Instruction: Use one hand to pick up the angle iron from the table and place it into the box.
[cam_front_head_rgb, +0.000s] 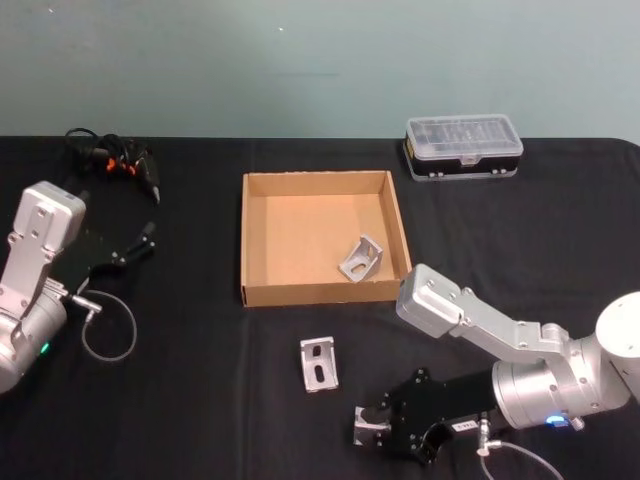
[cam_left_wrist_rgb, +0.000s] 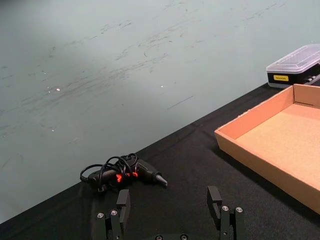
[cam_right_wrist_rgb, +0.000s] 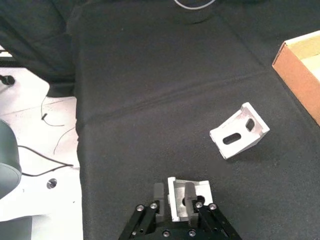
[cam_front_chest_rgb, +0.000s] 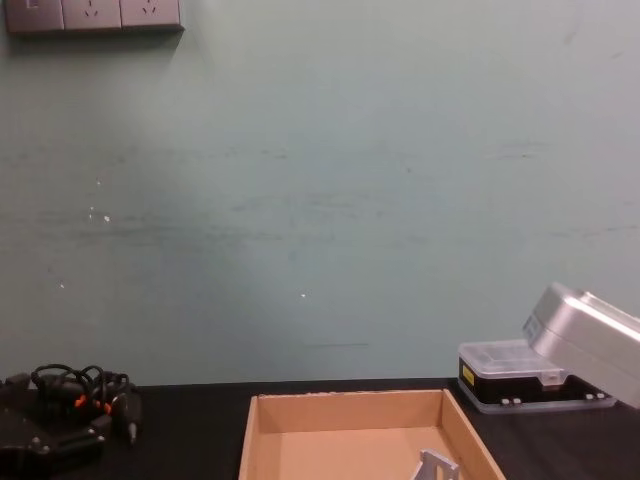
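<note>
Nearest the robot, at the front right of the table (cam_front_head_rgb: 200, 400), what is the right arm doing?

It bends at the elbow and reaches in toward the middle with its wrist low, so the right gripper (cam_front_head_rgb: 378, 428) points left. Its dark fingers (cam_right_wrist_rgb: 159, 194) are closing on one flange of a small silver angle iron (cam_front_head_rgb: 366, 424). Whether that piece touches the black tabletop cannot be told.

Is anything else close by?

A second angle iron (cam_front_head_rgb: 318, 363) lies loose on the table just beyond the gripper, between it and the box, apart from both.

And the box?

The shallow brown cardboard box (cam_front_head_rgb: 243, 240) sits at mid-table. A third angle iron (cam_front_head_rgb: 362, 258) rests inside, near the front right corner, tilted on an edge.

Where is the left arm?

It is parked at the table's left edge with its forearm upright. The left gripper (cam_front_head_rgb: 148, 240) sits low over the tabletop, its fingers (cam_left_wrist_rgb: 122, 200) spread apart and holding nothing.

What lies farthest away?

A cable bundle (cam_front_head_rgb: 110, 160), black with orange marks, lies at the back left. A clear-lidded black case (cam_front_head_rgb: 463, 146) sits at the back right, behind the box.
</note>
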